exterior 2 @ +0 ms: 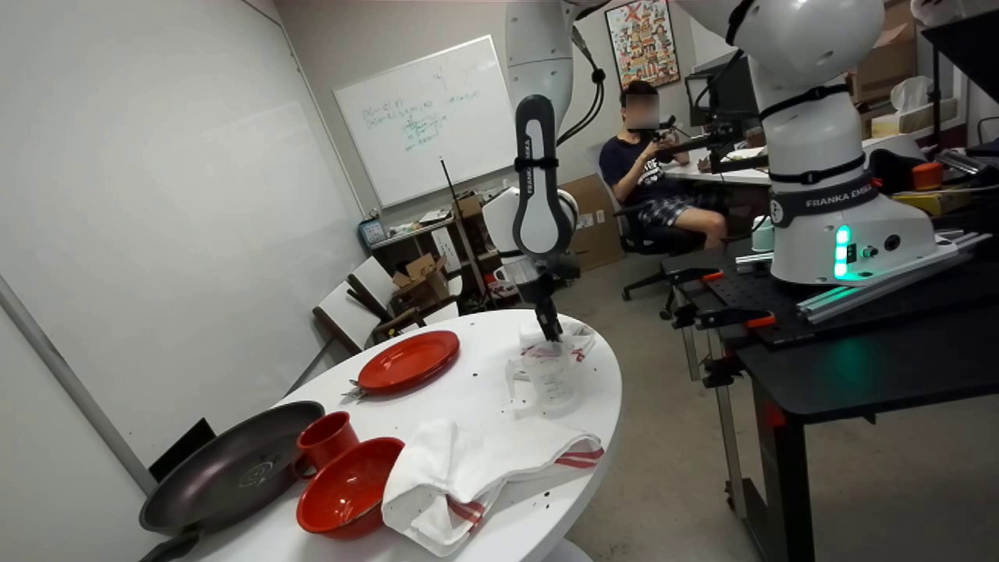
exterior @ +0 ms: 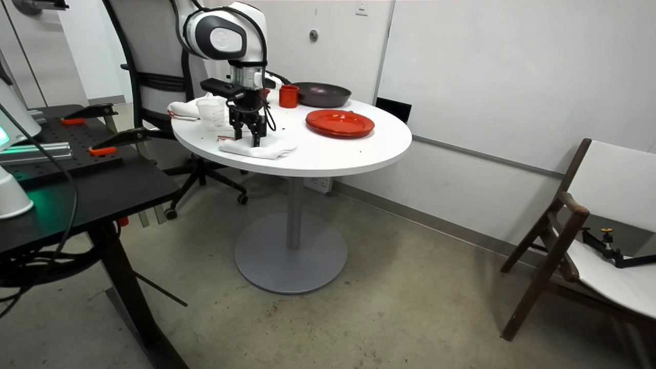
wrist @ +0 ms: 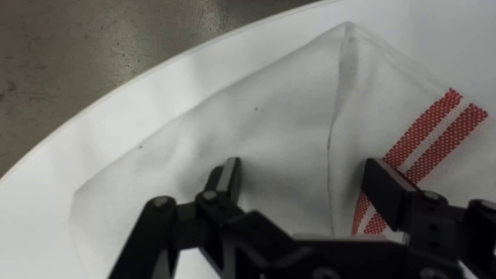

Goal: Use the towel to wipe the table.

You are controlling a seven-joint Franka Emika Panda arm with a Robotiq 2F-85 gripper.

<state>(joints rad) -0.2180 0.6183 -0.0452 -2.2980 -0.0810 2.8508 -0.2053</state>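
The towel (wrist: 267, 128) is laid, lightly rumpled, near the edge of the table (exterior: 328, 158). The gripper (wrist: 303, 162) is held over it, spread wide; whether it is touched cannot be told. By the same edge, the jug (exterior 2: 552, 381) is set between towel and cloth heap (exterior 2: 468, 460).

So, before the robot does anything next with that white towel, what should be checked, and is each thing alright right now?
Position: the towel lies under both fingers in the wrist view: ok.
Opening: the fingers are spread apart and not gripping the towel: ok.
Contact: whether the fingers touch the towel or stop just above it: cannot tell.
Room: the clear cup stands close to the towel, so wiping could bump it: not ok, I'd judge.
Something to wipe: dark specks show on the table: ok.
People: the seated person is in the background, away from the table: ok.
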